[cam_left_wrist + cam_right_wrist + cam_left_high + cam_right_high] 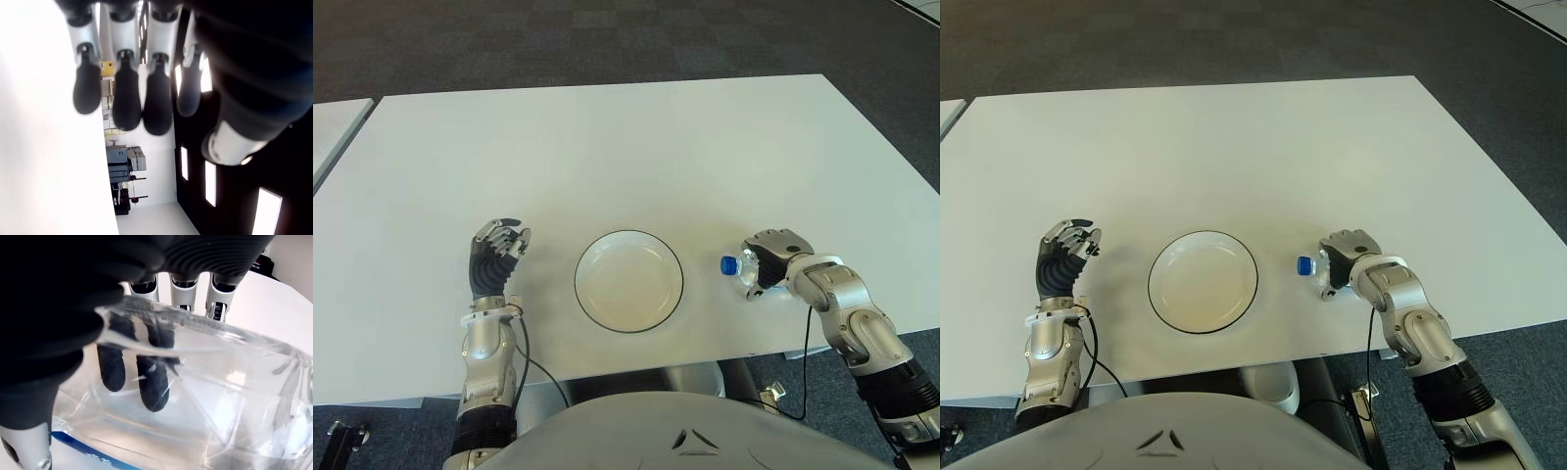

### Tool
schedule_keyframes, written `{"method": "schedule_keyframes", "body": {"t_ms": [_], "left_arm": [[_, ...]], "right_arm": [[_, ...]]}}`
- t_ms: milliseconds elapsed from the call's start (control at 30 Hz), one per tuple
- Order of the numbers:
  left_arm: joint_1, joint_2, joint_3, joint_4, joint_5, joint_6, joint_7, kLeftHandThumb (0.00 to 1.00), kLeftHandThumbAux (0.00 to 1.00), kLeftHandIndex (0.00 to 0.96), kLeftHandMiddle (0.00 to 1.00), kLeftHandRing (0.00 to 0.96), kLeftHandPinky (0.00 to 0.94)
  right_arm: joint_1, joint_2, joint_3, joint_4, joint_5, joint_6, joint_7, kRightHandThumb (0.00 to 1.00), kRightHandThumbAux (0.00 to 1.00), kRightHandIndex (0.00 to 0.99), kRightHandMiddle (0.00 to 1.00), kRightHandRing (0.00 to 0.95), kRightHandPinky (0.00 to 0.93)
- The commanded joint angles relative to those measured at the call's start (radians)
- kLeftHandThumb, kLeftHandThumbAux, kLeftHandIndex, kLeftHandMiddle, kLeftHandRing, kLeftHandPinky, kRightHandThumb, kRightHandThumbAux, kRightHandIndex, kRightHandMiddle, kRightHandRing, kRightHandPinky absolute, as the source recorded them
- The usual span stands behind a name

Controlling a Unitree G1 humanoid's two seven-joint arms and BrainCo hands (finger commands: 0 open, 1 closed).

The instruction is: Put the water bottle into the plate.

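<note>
The right hand (pixel 773 257) is wrapped around a clear plastic water bottle with a blue cap (pixel 741 269) lying on the white table (pixel 626 147). A round white plate with a dark rim (pixel 628 281) sits just to its left, nothing between. Beyond the plate, the left hand (pixel 495 257) holds nothing, fingers loosely curled.

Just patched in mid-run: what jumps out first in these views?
The right hand is wrapped around the clear water bottle, which lies on its side on the white table, its blue cap pointing toward the plate. The white plate with a dark rim sits empty between the hands, the bottle just off its right edge. The left hand shows left of the plate, fingers loosely curled, holding nothing.
</note>
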Motion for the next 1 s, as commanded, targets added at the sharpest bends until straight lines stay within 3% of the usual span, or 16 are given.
{"method": "schedule_keyframes", "body": {"t_ms": [33, 300, 633, 1000], "left_arm": [[-0.003, 0.003, 0.002, 0.016, -0.008, 0.002, -0.011, 0.706, 0.714, 0.433, 0.664, 0.654, 0.630], [-0.001, -0.003, 0.000, 0.003, 0.003, 0.025, 0.005, 0.706, 0.714, 0.433, 0.658, 0.652, 0.633], [0.016, -0.037, -0.001, -0.061, 0.013, 0.104, 0.059, 0.706, 0.712, 0.433, 0.647, 0.635, 0.609], [0.019, -0.047, -0.008, -0.084, 0.035, 0.129, 0.075, 0.708, 0.711, 0.433, 0.635, 0.617, 0.594]], "right_arm": [[-0.069, 0.002, -0.036, -0.027, 0.054, -0.026, -0.034, 0.702, 0.727, 0.432, 0.807, 0.823, 0.841], [-0.113, -0.030, -0.076, -0.015, 0.115, -0.152, -0.180, 0.706, 0.723, 0.437, 0.863, 0.868, 0.888], [-0.246, -0.023, -0.068, 0.025, 0.147, -0.273, -0.275, 0.709, 0.719, 0.438, 0.904, 0.900, 0.904], [-0.339, 0.011, -0.054, -0.045, 0.202, -0.316, -0.239, 0.712, 0.718, 0.439, 0.912, 0.909, 0.902]]}}
